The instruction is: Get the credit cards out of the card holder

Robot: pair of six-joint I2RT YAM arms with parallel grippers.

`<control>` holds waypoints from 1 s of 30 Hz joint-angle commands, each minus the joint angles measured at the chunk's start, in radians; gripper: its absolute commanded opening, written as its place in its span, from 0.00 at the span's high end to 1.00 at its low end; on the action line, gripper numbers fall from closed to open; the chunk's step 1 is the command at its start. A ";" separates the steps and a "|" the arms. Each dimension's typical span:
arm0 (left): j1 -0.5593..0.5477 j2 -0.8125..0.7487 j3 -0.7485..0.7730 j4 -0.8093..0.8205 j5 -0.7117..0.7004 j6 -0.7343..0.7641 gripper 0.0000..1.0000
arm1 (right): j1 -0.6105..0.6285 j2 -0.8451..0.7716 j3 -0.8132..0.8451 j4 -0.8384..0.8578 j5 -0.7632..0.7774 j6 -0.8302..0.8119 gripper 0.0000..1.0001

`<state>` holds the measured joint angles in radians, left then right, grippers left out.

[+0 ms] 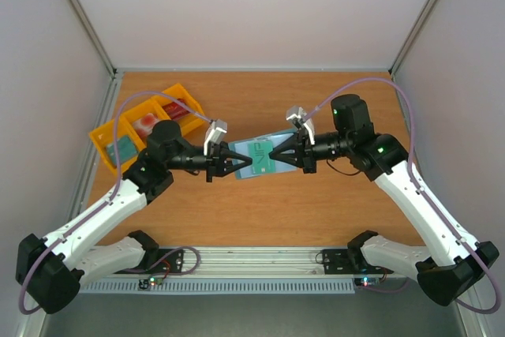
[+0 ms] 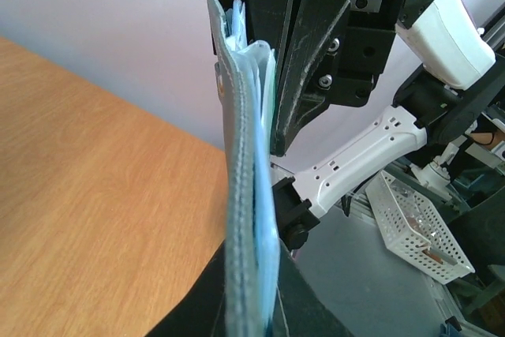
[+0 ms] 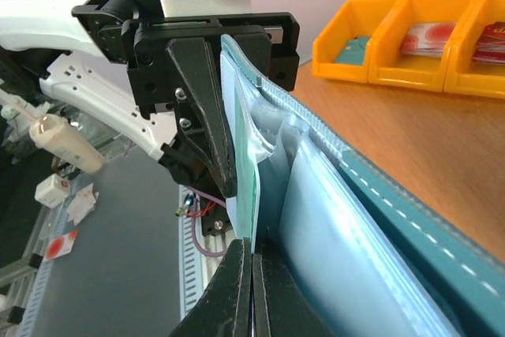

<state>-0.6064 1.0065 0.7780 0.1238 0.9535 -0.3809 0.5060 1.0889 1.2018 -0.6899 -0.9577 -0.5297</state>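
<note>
The slate-blue card holder (image 1: 254,159) hangs above the table between my two grippers. My left gripper (image 1: 239,166) is shut on its left end; in the left wrist view the holder (image 2: 245,155) stands edge-on between my fingers (image 2: 316,305). My right gripper (image 1: 278,153) is shut on the edge of a teal-green credit card (image 3: 246,195) that sticks out of an inner pocket of the holder (image 3: 394,226). The card's face shows in the top view (image 1: 264,150). In the right wrist view my own jaws (image 3: 252,274) are pinched on that thin card.
A yellow three-compartment tray (image 1: 102,138) stands at the back left of the wooden table, with a teal card (image 1: 124,148), a pinkish-red card (image 1: 147,123) and a red card (image 1: 181,110) in it. It also shows in the right wrist view (image 3: 341,41).
</note>
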 commanded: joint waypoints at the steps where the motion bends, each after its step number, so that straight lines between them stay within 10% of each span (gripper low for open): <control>1: -0.001 -0.017 0.011 0.047 0.022 0.007 0.94 | -0.027 -0.015 0.045 -0.044 0.033 -0.038 0.99; 30: -0.001 -0.023 -0.007 0.086 0.016 -0.010 1.00 | -0.035 -0.035 -0.131 0.116 -0.140 0.112 0.88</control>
<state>-0.6071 1.0065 0.7738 0.1268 0.9562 -0.3897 0.4755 1.0946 1.0916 -0.5884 -1.0805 -0.4377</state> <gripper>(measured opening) 0.045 0.115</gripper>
